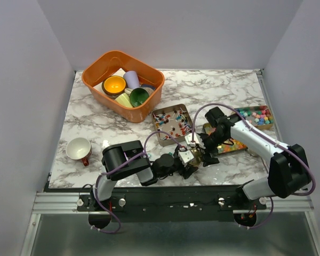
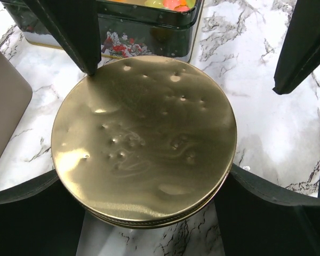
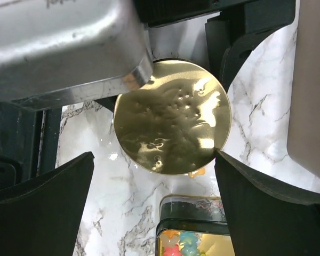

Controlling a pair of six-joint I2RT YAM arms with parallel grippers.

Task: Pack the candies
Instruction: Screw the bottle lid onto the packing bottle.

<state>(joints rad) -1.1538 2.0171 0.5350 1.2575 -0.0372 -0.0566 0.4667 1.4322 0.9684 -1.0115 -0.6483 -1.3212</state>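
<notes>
**Candies in open tins, packing unfinished**

The left gripper (image 2: 144, 172) was spread wide and appeared clamped on the rim of the gold disc (image 2: 144, 133), close to the table's (image 1: 96, 122) near edge. The right gripper (image 3: 154, 154) was fully open and empty. The candies (image 1: 172, 122) were seen in open tins (image 1: 156, 128) from centre toward the right edge: lollipops, pastel balls, glossy bits. Closing was judged outstanding.

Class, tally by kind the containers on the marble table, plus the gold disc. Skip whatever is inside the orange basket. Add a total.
Candy tins: 3
Gold disc: 1
Red-and-white cup: 1
Orange basket: 1
Total: 6
</notes>
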